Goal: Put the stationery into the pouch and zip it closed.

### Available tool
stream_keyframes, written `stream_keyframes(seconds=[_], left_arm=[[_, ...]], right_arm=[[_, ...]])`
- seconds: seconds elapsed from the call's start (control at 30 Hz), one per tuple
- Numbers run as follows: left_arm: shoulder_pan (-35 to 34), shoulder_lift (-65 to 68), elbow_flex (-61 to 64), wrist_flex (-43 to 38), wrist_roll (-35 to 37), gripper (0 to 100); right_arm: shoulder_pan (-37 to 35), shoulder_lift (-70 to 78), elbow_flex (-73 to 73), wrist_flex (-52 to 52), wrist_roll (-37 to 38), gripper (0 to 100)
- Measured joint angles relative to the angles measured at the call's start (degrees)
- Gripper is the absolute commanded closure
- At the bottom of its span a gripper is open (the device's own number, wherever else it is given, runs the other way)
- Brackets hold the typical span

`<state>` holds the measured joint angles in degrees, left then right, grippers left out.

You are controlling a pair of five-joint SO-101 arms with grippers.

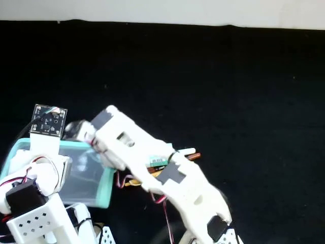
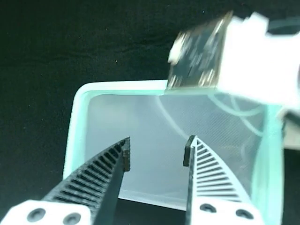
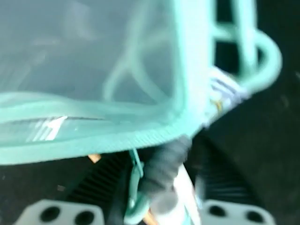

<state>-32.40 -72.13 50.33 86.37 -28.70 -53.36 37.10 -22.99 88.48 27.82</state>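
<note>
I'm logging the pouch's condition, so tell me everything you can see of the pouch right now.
The pouch is a flat rectangular bag: a translucent mesh-like panel edged in mint green fabric, with a mint loop at one corner. It lies on the black table, near-left in the high view. The left gripper hangs over its panel, fingers open; the right gripper is at its edge. Whether it is zipped shut is unclear.

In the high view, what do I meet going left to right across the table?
the left arm → pouch → right arm. The stationery pokes out from behind the right arm, so it is left out of the order.
</note>
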Motion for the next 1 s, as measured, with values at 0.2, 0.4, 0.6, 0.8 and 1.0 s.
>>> stream_keyframes(seconds=[0.2,0.4,0.6,0.8,1.0], left_arm=[[0.00,0.00,0.00,0.00,0.00,78],[1.14,-0.18,-5.54,1.67,2.29,78],[2.46,-0.35,-23.91,1.76,18.37,78],[2.99,-0.35,-31.82,1.58,28.48,79],[2.99,2.20,-41.93,-0.26,42.02,79]], right_arm=[[5.01,-12.13,-15.38,9.76,-1.49,99.3],[6.42,-27.60,-25.85,12.04,-6.07,99.3],[7.65,-36.31,-25.93,12.13,-11.08,99.3],[9.49,-39.38,-25.67,12.13,-12.57,99.3],[13.10,-37.10,-24.18,11.60,-14.51,99.2]])
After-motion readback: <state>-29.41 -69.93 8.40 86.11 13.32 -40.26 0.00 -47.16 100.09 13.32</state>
